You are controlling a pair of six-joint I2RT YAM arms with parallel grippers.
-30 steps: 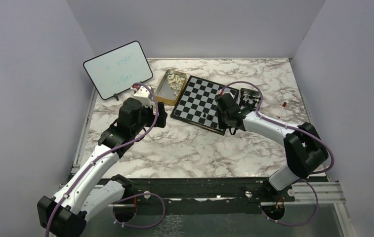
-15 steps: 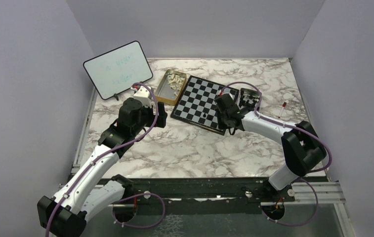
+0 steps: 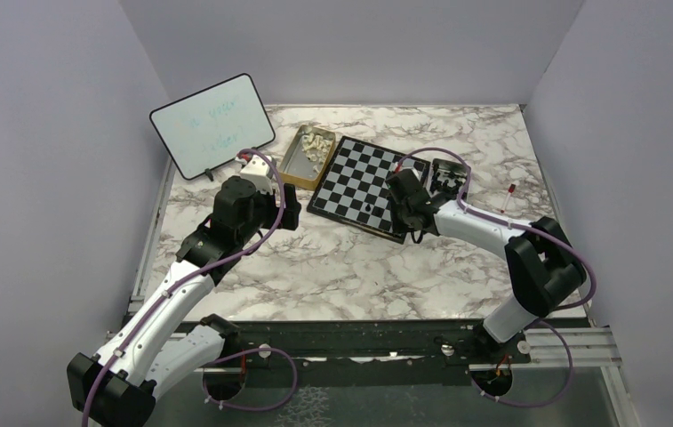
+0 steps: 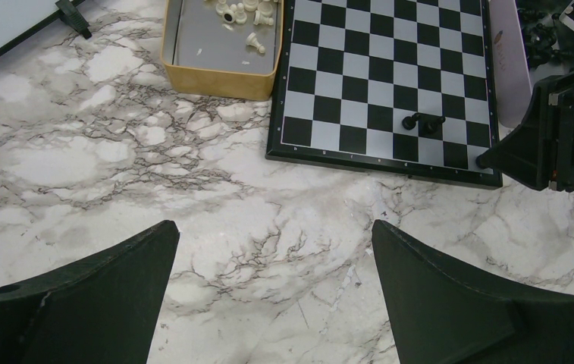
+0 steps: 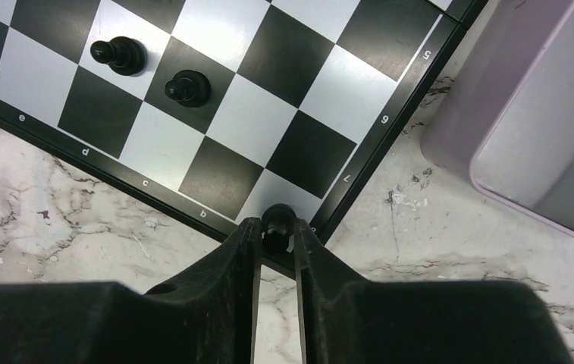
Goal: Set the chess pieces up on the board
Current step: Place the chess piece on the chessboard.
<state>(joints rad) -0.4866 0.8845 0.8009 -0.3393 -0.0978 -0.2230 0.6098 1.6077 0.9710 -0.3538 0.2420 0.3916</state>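
Note:
The checkered board lies at the back middle of the table; it also shows in the left wrist view and the right wrist view. Two black chess pieces stand side by side near its front edge. My right gripper is opening around a third black chess piece over the board's near right corner square. My left gripper is open and empty above bare marble, to the left of the board. Cream-white pieces lie in the gold tin.
A white dry-erase board stands at the back left. A lilac tray with several black pieces sits just right of the chessboard. A small red-tipped object lies farther right.
My right gripper has started to open at the board's near right corner. The left arm has not moved.

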